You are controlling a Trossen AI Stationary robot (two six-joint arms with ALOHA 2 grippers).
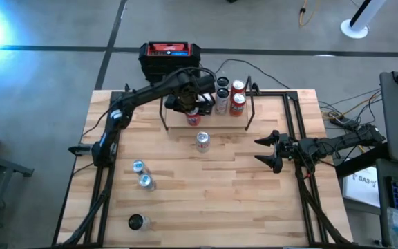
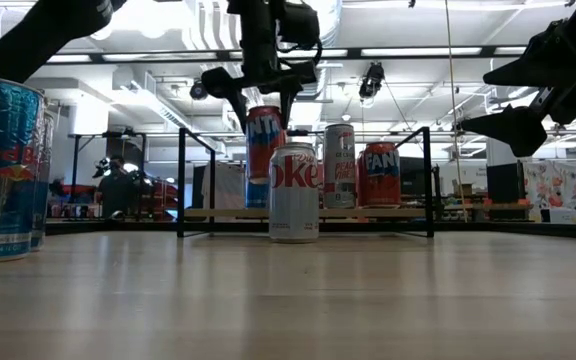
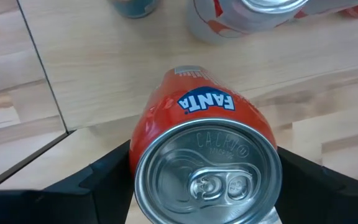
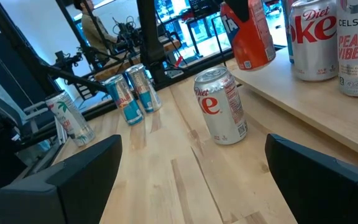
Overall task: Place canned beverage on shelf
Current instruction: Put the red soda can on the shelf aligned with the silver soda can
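My left gripper points down over the shelf's left part and is shut on an orange Fanta can, which hangs above the shelf's wood board. The shelf, with thin black posts, stands at the table's far middle. Several cans stand upright on its right part. A Diet Coke can stands on the table just in front of the shelf. At the table's right side, my right gripper waits level and open, with nothing between its fingers. My left gripper pinches the Fanta can's side wall just below its top rim between its two fingers, one on each side. The fingers come from above, pointing down. The can hangs roughly upright, top up, clear of the shelf board.
A black box with a red top stands behind the shelf. Two Red Bull cans stand at the table's left and a dark can near its front left corner. Bare wood lies across the table's middle and near side.
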